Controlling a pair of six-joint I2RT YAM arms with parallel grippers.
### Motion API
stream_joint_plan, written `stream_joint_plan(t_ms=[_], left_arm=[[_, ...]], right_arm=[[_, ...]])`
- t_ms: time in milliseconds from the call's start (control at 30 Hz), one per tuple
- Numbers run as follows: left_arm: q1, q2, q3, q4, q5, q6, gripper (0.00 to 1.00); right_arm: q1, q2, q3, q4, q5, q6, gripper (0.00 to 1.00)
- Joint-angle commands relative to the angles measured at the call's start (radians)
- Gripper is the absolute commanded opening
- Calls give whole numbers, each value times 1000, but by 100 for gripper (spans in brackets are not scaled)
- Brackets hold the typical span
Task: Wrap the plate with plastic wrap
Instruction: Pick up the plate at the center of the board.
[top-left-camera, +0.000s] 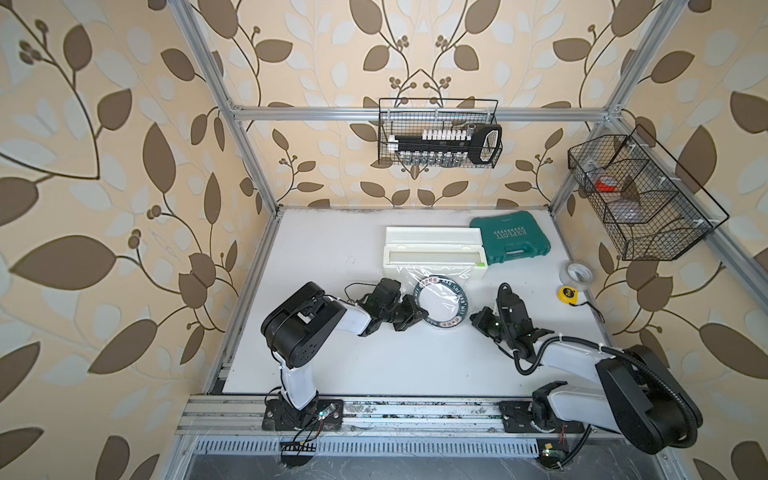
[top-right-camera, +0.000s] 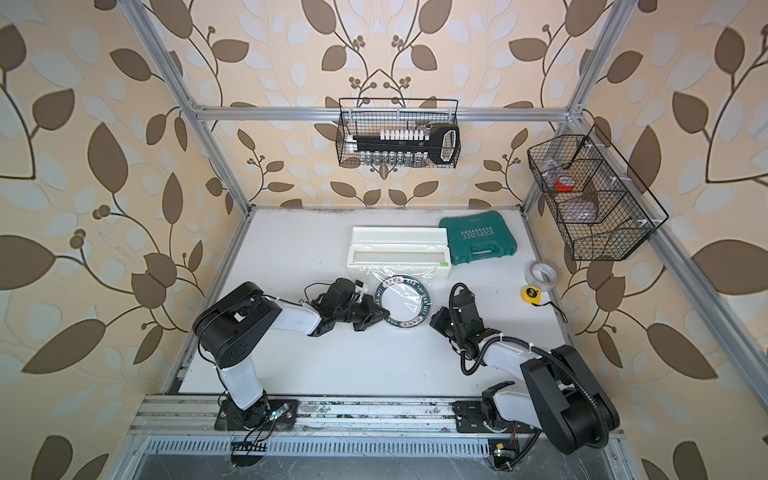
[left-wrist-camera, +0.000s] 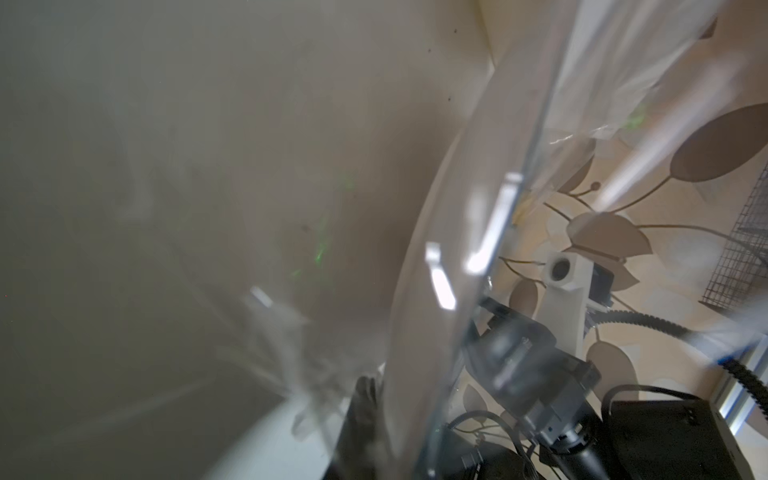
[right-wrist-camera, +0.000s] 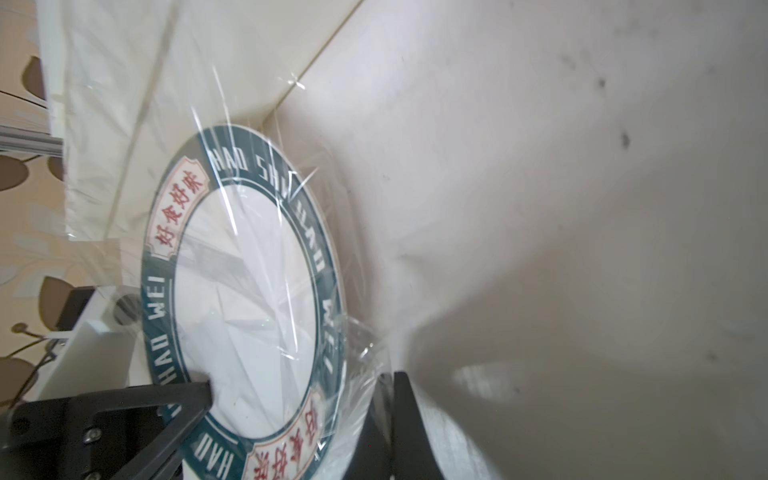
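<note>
On the white tabletop (top-left-camera: 374, 365), just nearer than the long white dispenser box (top-left-camera: 434, 251), the plate (top-left-camera: 459, 309) is draped in plastic wrap (top-left-camera: 409, 276) that reaches back to the box. Its left rim is clamped by the jaws of the left gripper (top-left-camera: 422, 313), and the wrap just beside its right rim by those of the right gripper (top-left-camera: 475, 319).

The left arm (top-left-camera: 353, 318) and the right arm (top-left-camera: 569, 353) share one look: bulky black joint housings, smooth white link covers, black wrists and angular black fingers (right-wrist-camera: 183, 399) fixed with small screws (right-wrist-camera: 93, 434). A ribbed black conduit (left-wrist-camera: 648, 316) runs along the right arm (the left carries only thin black wires), bound with white cable ties.
</note>
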Motion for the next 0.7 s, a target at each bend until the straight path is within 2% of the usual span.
stream_joint_plan(t_ms=[0, 233, 333, 533, 667], left_arm=[[-6, -73, 7, 18, 87, -24, 0], [-5, -137, 8, 56, 149, -83, 0], [-4, -172, 20, -31, 129, -42, 0], [9, -186, -5, -50, 107, -27, 0], [8, -205, 2, -52, 108, -33, 0]], right_arm=[[-39, -54, -10, 121, -90, -19, 0], [-53, -51, 19, 110, -102, -11, 0], [-64, -87, -18, 114, -101, 32, 0], [-64, -268, -37, -87, -69, 8, 0], [-69, -275, -40, -146, -45, -19, 0]])
